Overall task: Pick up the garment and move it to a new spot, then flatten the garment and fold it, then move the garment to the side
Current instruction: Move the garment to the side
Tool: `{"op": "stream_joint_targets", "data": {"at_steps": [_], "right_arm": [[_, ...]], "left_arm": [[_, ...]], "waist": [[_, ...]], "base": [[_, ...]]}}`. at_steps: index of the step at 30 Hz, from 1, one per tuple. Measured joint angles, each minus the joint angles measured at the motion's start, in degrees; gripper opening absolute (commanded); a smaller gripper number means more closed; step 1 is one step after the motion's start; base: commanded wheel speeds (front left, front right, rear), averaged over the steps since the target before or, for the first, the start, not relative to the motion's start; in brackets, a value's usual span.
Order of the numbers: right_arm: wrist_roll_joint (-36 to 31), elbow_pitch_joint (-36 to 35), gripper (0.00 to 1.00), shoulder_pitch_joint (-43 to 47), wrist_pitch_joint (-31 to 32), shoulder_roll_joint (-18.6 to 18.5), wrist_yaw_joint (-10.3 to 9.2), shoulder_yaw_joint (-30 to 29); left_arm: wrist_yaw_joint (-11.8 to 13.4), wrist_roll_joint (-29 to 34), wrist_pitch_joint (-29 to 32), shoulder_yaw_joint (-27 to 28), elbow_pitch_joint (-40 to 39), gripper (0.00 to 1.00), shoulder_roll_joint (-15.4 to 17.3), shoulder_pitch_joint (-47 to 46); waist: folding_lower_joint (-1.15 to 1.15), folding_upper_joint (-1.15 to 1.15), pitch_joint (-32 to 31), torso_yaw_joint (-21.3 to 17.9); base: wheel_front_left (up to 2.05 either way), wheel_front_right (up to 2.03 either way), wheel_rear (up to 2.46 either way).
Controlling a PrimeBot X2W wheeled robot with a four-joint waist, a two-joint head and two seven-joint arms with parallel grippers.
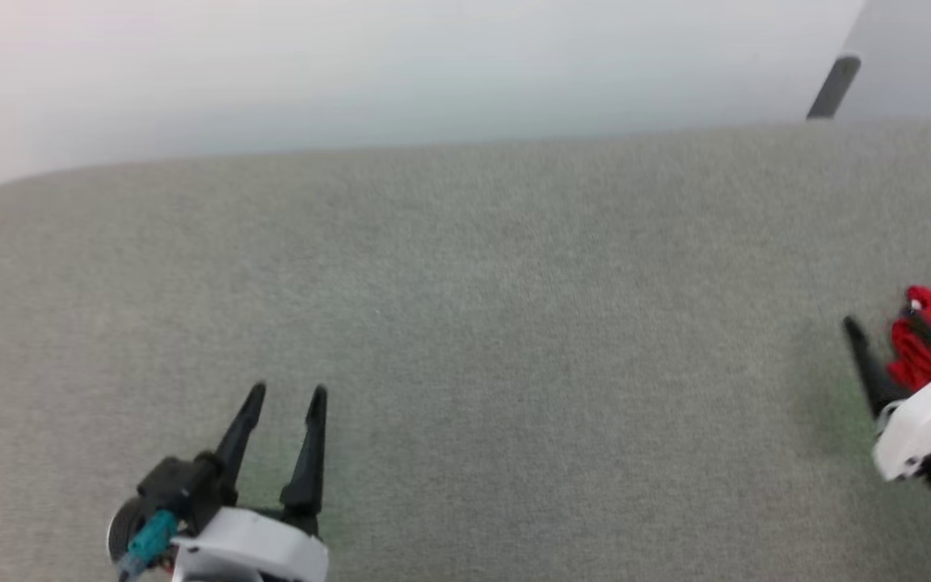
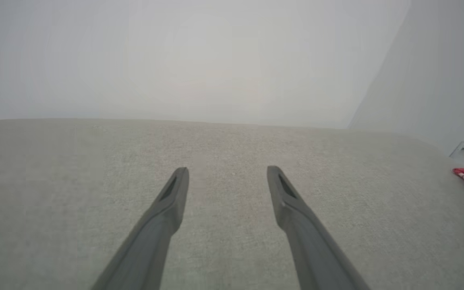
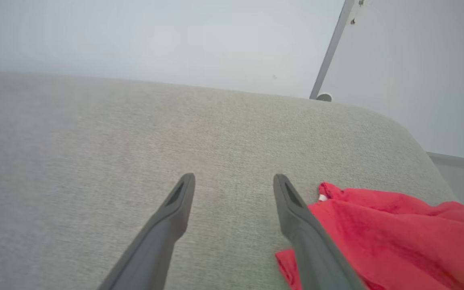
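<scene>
Right wrist view: the garment (image 3: pixel 377 225) lies as a red, rumpled heap on the grey padded surface (image 3: pixel 135 161), near the surface's rounded right-hand corner. The creases do not show whether this is a completed fold or a loose bundle. In the head view the frame edge cuts the garment off at the far right.

The right gripper (image 3: pixel 234 181) has its fingers spread with only bare surface between them. One finger runs along the garment's near edge, and contact cannot be confirmed. The left gripper (image 1: pixel 288 390) is also spread, holds nothing, and hovers over bare surface well apart from the garment.

This layout fits either a garment waiting to be collected or one already set aside.

Hazards, as a judgement:
- The cloth sits outside the right gripper's gap. If the fingers close here, they are likely to catch nothing or only a thin edge.
- A grip on one layer can let the heap unfurl and drag.
- The garment is near the corner. A sideways nudge from that finger can push it over the edge.
</scene>
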Motion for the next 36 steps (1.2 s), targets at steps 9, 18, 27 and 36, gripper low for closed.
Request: {"op": "stream_joint_targets", "data": {"at_steps": [9, 18, 27, 36], "right_arm": [[1.26, -4.31, 1.00, 7.28, -3.89, 6.20, 0.00, -2.37], [-2.47, -10.00, 1.00, 11.09, -4.30, 9.78, 0.00, -7.03], [-6.43, -16.34, 1.00, 17.14, -4.31, 12.56, 0.00, -13.84], [-8.26, -24.24, 1.00, 26.17, -3.82, 14.68, 0.00, -21.30]], "left_arm": [[0.00, 0.53, 0.00, 3.80, 3.90, 1.00, -1.52, 3.97], [0.00, 0.33, 0.00, 5.77, 5.04, 1.00, -1.19, 4.80], [0.00, 0.49, 0.00, 6.30, 3.68, 1.00, -0.60, 6.39], [0.00, 1.01, 0.00, 7.28, -0.42, 1.00, -0.96, 10.46]], "waist": [[0.00, 0.00, -7.26, 2.62], [0.00, 0.00, -11.49, 4.99], [0.00, 0.00, -12.70, 5.86], [0.00, 0.00, -12.82, 6.35]], "base": [[0.00, 0.00, 0.00], [0.00, 0.00, 0.00], [0.00, 0.00, 0.00], [0.00, 0.00, 0.00]]}}
